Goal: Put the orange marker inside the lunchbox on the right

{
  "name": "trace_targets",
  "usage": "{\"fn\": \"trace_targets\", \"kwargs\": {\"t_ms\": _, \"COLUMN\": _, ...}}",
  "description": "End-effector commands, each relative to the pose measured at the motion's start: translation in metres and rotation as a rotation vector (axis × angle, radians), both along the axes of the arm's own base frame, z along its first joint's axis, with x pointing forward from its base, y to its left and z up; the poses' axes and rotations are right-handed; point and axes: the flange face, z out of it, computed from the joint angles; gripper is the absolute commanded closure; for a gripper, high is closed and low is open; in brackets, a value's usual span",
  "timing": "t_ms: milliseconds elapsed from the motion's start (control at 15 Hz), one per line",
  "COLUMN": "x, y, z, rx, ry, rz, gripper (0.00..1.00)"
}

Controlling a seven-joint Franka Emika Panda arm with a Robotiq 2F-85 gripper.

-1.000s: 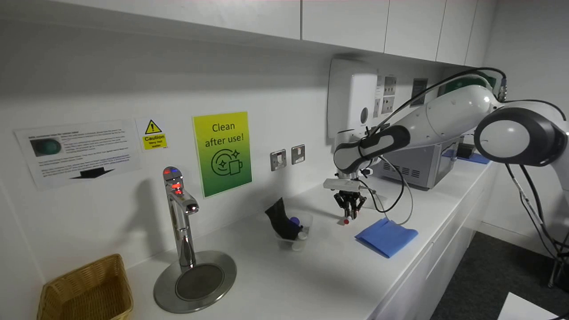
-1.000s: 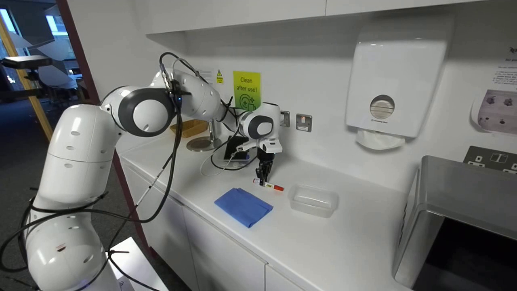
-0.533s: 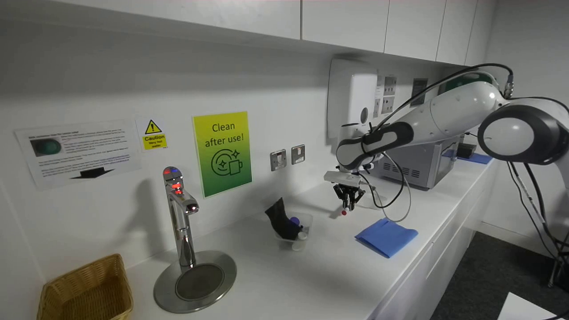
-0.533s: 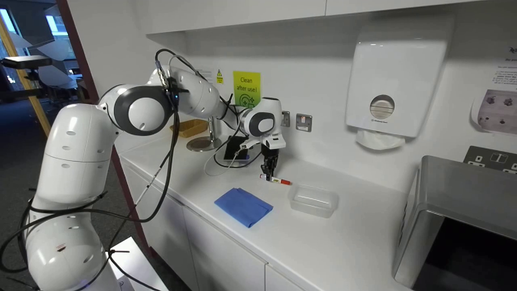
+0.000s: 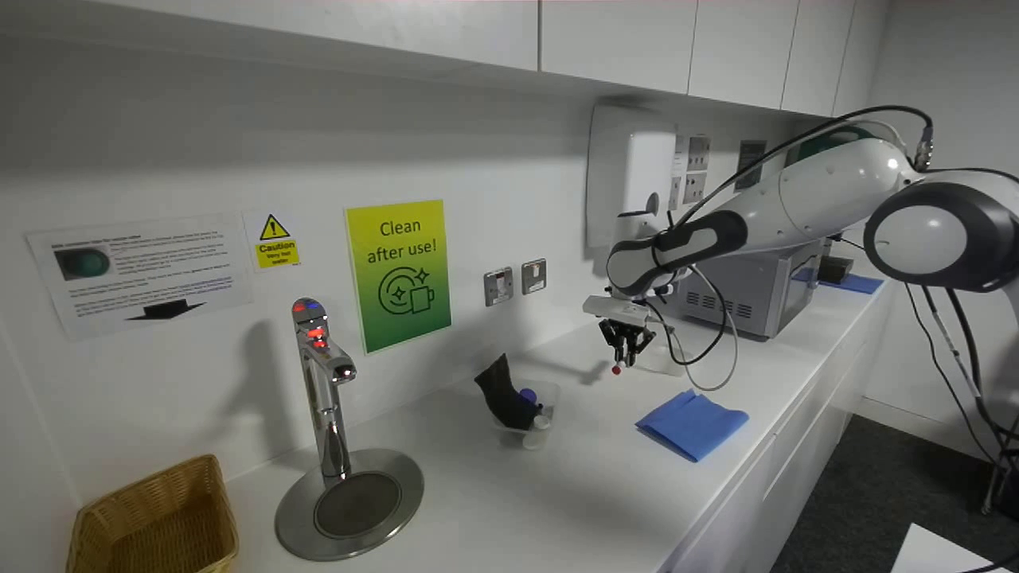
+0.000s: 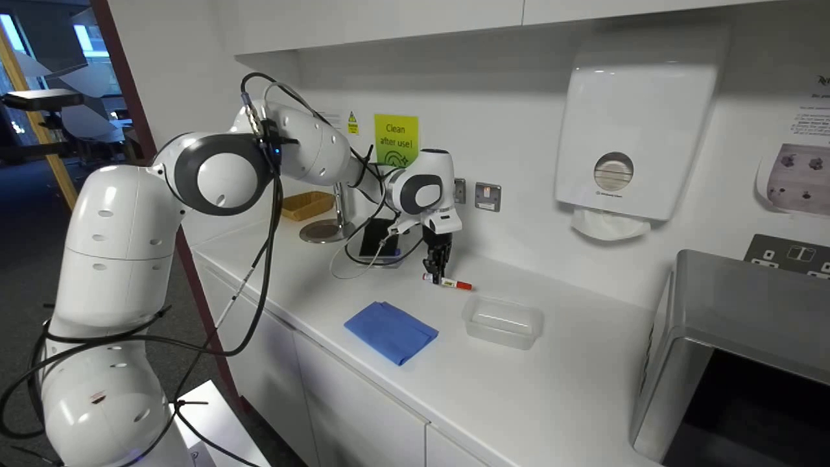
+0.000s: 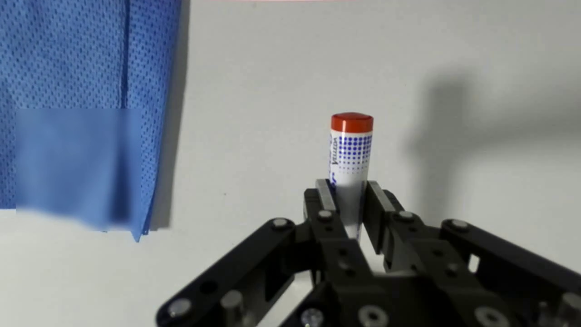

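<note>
In the wrist view, the gripper [image 7: 348,195] is clamped on a marker [image 7: 350,168], pressing its white barrel from both sides, with one red end sticking out past the tips; a blue cloth [image 7: 86,91] lies to the left, apart from both. In an exterior view, the gripper points down and holds the marker above the tabletop [image 6: 570,389], its red cap near a clear lunchbox [image 6: 498,333] but outside it. The blue cloth lies nearer the front edge, a grey microwave [image 6: 746,311] stands farther right, and a paper towel dispenser [image 6: 639,123] hangs on the wall [image 6: 506,117]. In an exterior view, a red end of the marker shows just below the gripper, which partly hides the lunchbox behind it. Farther left, a clear tub [image 5: 549,398] holds a black object [image 5: 507,398], apart from the gripper; beyond that stand a steel tap [image 5: 326,390] and, at the far left, a wicker basket [image 5: 147,521], with a yellow-green poster [image 5: 398,274] fixed to the wall.
</note>
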Motion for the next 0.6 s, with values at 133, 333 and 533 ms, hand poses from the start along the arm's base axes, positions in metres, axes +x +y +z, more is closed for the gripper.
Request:
{"fn": "trace_targets", "kwargs": {"t_ms": 133, "x": -0.017, "y": -0.018, "z": 0.029, "rx": -0.008, "ry": -0.061, "rz": -0.041, "gripper": 0.94}}
{"fn": "trace_targets", "kwargs": {"t_ms": 333, "x": -0.021, "y": -0.028, "z": 0.034, "rx": -0.01, "ry": -0.067, "rz": -0.061, "gripper": 0.94}}
{"fn": "trace_targets", "kwargs": {"t_ms": 533, "x": -0.025, "y": -0.043, "z": 0.034, "rx": 0.015, "ry": -0.049, "rz": -0.053, "gripper": 0.94}}
